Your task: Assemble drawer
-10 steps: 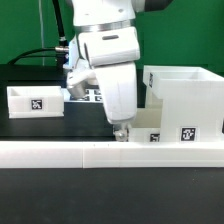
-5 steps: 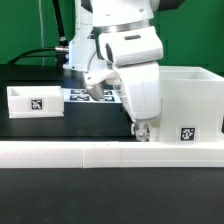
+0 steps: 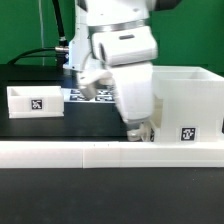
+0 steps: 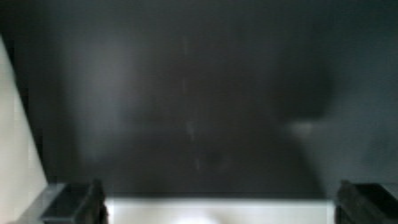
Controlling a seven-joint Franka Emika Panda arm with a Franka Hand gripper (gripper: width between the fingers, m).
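The large white housing (image 3: 186, 98) of the drawer stands at the exterior view's right, with a tag low on its front. One small open-top tray (image 3: 34, 100) sits at the exterior view's left. The second tray is hidden, or I cannot make it out behind the arm. My gripper (image 3: 136, 129) is low over the table, close against the housing's left side. In the wrist view my gripper (image 4: 219, 205) is open, its fingertips (image 4: 71, 203) wide apart. A blurred white surface (image 4: 222, 213) lies between them; I cannot tell which part it is.
The long low white rail (image 3: 100, 152) runs along the front of the black table. The marker board (image 3: 92, 95) lies flat behind the arm. A white edge (image 4: 13, 130) shows at one side of the wrist view.
The gripper has moved toward the exterior view's right, from the table's middle to the housing's left side, staying low. The second tray has been pushed right, into the housing.
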